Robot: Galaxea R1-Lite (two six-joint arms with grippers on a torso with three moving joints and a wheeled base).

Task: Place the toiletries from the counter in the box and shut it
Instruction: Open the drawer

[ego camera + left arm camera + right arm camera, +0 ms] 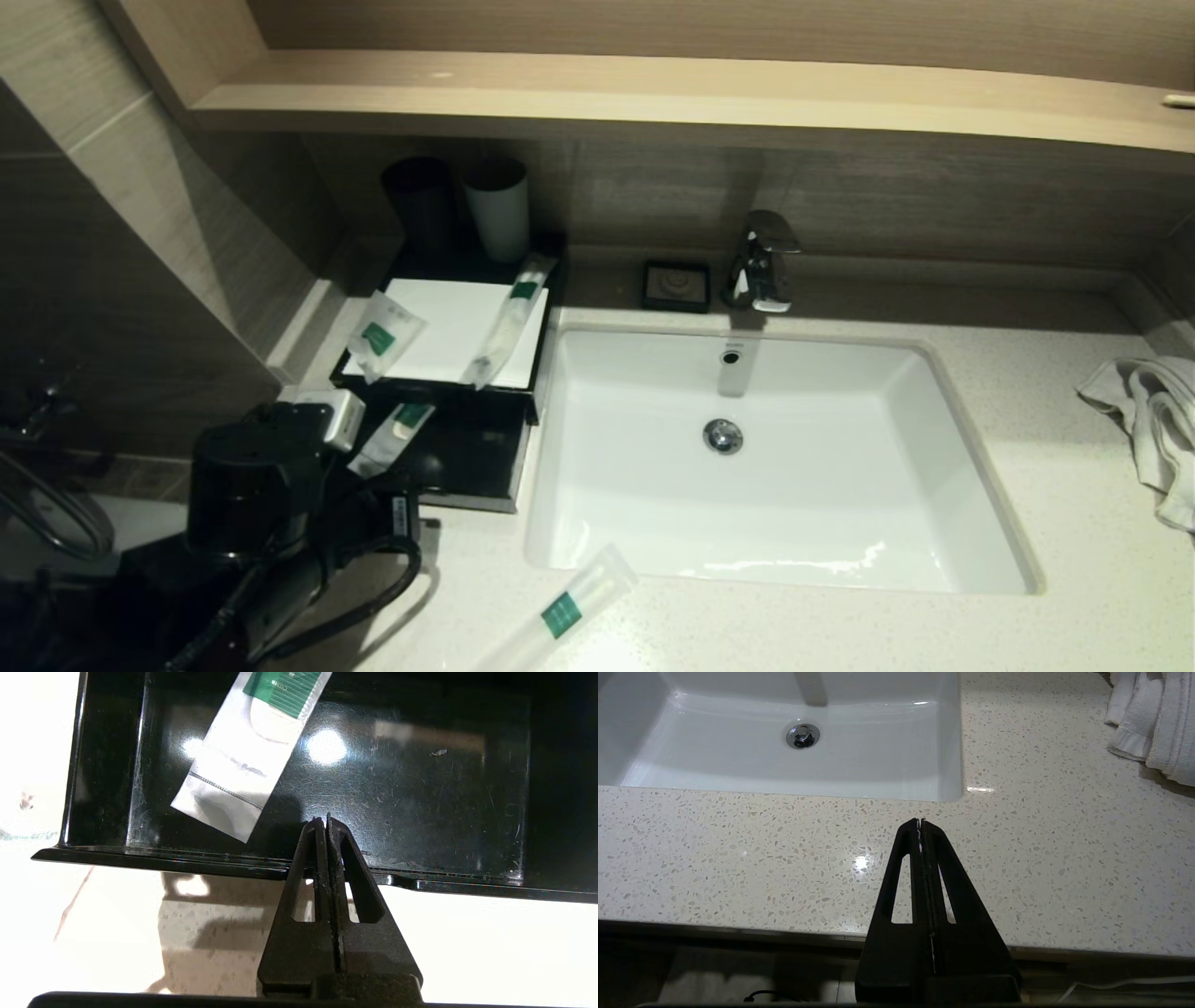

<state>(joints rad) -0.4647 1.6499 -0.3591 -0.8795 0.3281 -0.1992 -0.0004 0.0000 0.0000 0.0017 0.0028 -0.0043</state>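
Now we see our left pincer (325, 820) fully closed and holding nothing, poised at the front lip of the box's open drawer (420, 793), where one short packet (247, 751) lies. Two more packets (378, 334) rest on the box's white panel (448, 327). A long packet (565, 611) lies on the bench (1074, 560). Our right pincer (920, 821), closed and empty, hangs over the bench edge.

White towel (1148, 420), chrome faucet (764, 261), soap dish (676, 285), 2 cups (497, 207)
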